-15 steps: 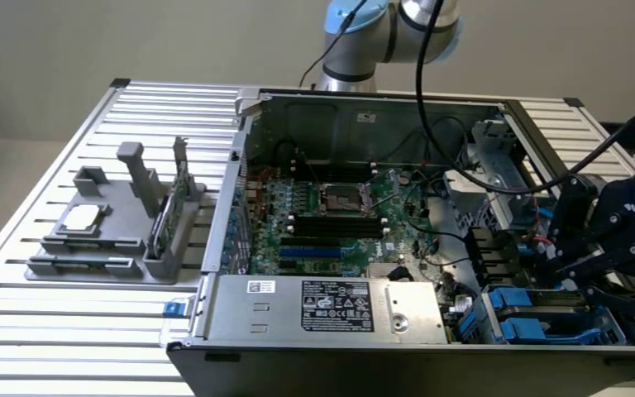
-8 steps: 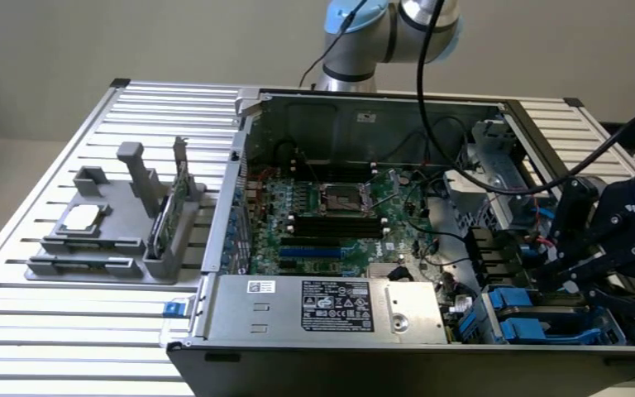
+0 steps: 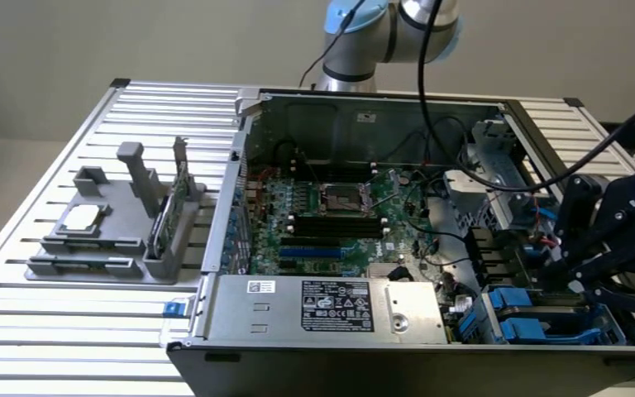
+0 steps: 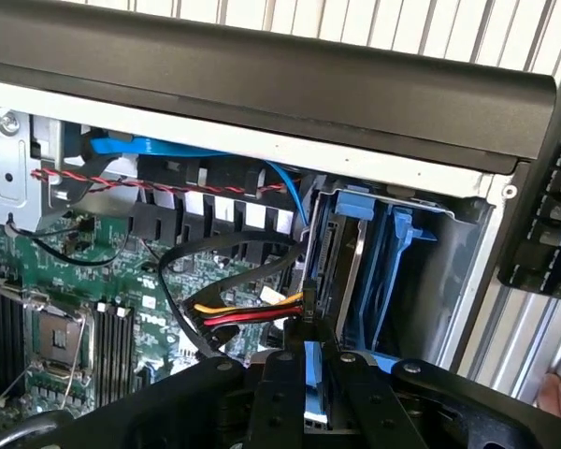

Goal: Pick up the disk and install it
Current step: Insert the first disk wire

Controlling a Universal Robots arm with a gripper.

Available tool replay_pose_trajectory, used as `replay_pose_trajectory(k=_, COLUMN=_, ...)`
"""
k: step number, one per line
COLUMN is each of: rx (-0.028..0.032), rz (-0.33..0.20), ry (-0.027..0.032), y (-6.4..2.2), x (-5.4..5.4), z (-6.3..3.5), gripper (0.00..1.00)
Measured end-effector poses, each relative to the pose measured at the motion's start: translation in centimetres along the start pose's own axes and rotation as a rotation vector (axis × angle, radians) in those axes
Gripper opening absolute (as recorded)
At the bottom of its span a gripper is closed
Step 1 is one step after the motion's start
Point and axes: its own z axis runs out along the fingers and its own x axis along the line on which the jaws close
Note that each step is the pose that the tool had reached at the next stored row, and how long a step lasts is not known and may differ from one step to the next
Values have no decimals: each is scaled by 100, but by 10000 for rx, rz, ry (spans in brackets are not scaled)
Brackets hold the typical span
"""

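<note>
Black plug of the power cable is clamped in my end effector [image 4: 315,367], just before the drive bay [image 4: 421,281]. I judge it best to keep it steady and clear of the bay's metal edge just beside it.

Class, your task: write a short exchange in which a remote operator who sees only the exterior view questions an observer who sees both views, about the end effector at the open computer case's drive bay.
Operator: The black end effector hangs over a corner of the open black-and-grey metal computer case. Does it grip anything?
Observer: Yes, a black cable plug, between its fingers.
Operator: What is close to it?
Observer: A yellow, red and black cable bundle ends at that plug, just beside the grey metal drive bay.
</note>
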Motion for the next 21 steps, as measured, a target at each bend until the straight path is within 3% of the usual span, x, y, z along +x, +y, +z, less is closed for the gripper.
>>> replay_pose_trajectory(k=8, rx=94, rz=151, ry=-635, y=37, x=90, z=-33, gripper=17)
replay_pose_trajectory(k=12, rx=124, rz=212, ry=-884, y=87, x=146, z=-33, gripper=17)
replay_pose_trajectory(k=14, rx=130, rz=245, ry=-963, y=125, x=171, z=-36, gripper=17)
replay_pose_trajectory(k=17, rx=124, rz=346, ry=-1023, y=171, x=194, z=-39, gripper=17)
replay_pose_trajectory(k=21, rx=103, rz=666, ry=-1033, y=189, x=196, z=-31, gripper=17)
